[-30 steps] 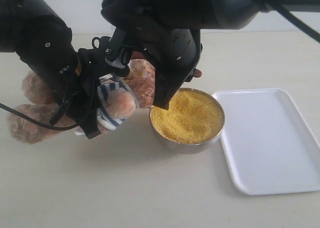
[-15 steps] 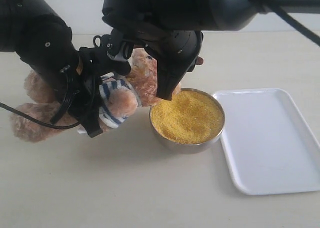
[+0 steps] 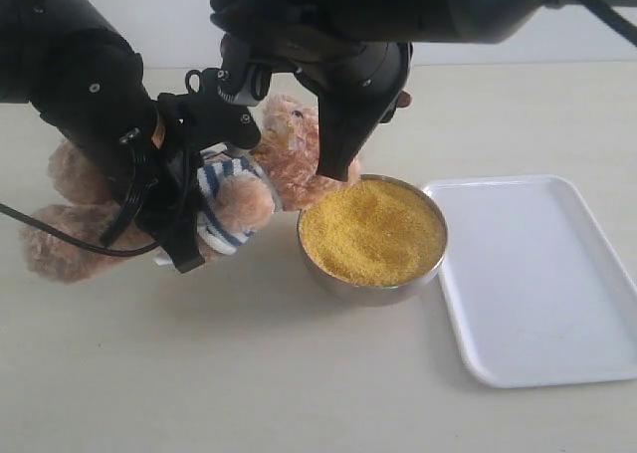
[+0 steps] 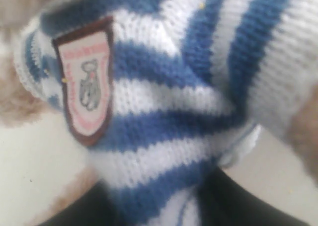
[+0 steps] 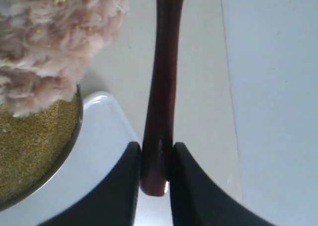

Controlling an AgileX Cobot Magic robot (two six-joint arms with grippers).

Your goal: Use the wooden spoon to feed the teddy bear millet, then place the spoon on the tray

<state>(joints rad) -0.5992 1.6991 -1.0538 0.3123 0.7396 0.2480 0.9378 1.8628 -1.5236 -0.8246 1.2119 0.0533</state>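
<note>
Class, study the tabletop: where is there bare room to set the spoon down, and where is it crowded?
Free: the whole white tray, beside the steel bowl, and the wide table strip on the camera's side of bowl and teddy bear. Crowded: between the bear's head and the bowl's rim, where the right gripper holds the wooden spoon.

From high in front of both arms, our exterior camera looks down across the table (image 3: 199,373) toward the wall (image 3: 557,45). Our left wrist camera sits almost against the teddy bear (image 4: 164,87), whose striped shirt fills the frame just past the left gripper (image 4: 159,206). Our right wrist camera sights closely along the right gripper (image 5: 155,154) and the wooden spoon (image 5: 163,87), with millet (image 5: 30,136) and tray (image 5: 104,131) beyond the fingertips. All three views share the bear. The exterior and right wrist views also share millet and tray.
</note>
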